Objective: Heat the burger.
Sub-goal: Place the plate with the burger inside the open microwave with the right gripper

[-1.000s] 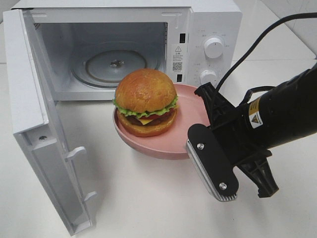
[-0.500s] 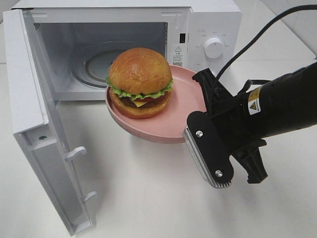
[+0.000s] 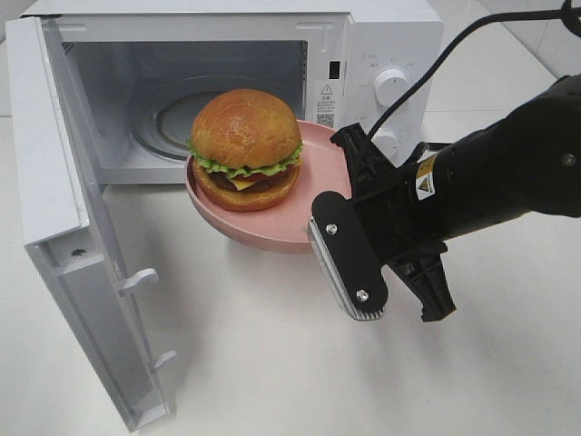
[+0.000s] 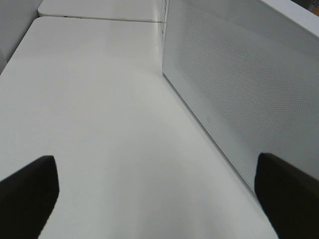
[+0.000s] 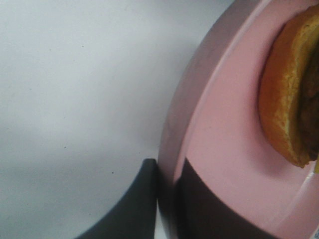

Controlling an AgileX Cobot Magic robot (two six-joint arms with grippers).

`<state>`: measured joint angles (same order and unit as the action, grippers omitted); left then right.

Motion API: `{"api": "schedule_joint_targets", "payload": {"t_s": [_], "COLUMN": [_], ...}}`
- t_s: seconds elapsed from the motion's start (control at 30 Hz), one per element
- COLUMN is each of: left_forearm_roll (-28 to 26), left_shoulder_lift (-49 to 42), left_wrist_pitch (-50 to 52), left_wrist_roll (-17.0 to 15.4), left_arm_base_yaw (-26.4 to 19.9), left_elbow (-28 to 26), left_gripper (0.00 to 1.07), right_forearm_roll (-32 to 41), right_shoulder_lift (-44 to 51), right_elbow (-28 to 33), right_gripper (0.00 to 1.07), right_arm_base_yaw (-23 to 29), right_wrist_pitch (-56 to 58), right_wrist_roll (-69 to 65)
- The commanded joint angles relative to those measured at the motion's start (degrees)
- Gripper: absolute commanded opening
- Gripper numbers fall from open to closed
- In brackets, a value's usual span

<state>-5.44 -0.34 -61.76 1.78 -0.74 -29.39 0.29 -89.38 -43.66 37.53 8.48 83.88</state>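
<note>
Overhead and wrist views of the heating cell. The burger (image 3: 245,145) — glossy golden bun, green lettuce frill, yellow cheese, dark patty — sits upright on the pink plate (image 3: 318,195), on the half farther from the arm that carries it. The right gripper (image 3: 349,195) pinches the plate's near rim: in the right wrist view its two dark fingers (image 5: 132,211) are pressed together on the rim from either side, one under the outer wall and one on the inner face, with the bun's edge just beyond. The plate appears raised clear of the white table (image 3: 272,363) and hangs directly in front of the microwave (image 3: 381,36), its far edge overlapping the sill of the open cavity; the burger itself is outside the cavity. The microwave door (image 3: 54,182) is swung fully open at the left of the overhead view, and the glass turntable (image 3: 172,118) lies inside, partly hidden behind the bun. Two white knobs (image 3: 392,86) occupy the control panel at the right, with a black cable (image 3: 472,45) running past them to the arm. The left gripper (image 4: 159,199) is seen only in its own wrist view — its fingertips (image 4: 27,194) are spread wide over bare table, beside a perforated white panel of the oven.
</note>
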Motion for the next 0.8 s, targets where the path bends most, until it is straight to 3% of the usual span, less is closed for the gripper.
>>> {"api": "schedule_joint_targets", "payload": {"t_s": [0.03, 0.8], "left_forearm_roll": [0.0, 0.0], "left_shoulder_lift": [-0.92, -0.92], "left_wrist_pitch": [0.63, 0.63], "left_wrist_roll": [-0.29, -0.29], "left_arm_base_yaw": [0.11, 0.11], "left_elbow": [-0.06, -0.06], "left_gripper": [1.0, 1.0], "right_forearm_roll": [0.11, -1.32], "right_shoulder_lift": [-1.38, -10.03], "right_elbow": [-2.92, -13.12], "right_gripper": [0.0, 0.0], "right_arm_base_yaw": [-0.23, 0.0], "right_wrist_pitch": [-4.47, -4.24], "right_wrist_roll": [-0.74, -1.43]}}
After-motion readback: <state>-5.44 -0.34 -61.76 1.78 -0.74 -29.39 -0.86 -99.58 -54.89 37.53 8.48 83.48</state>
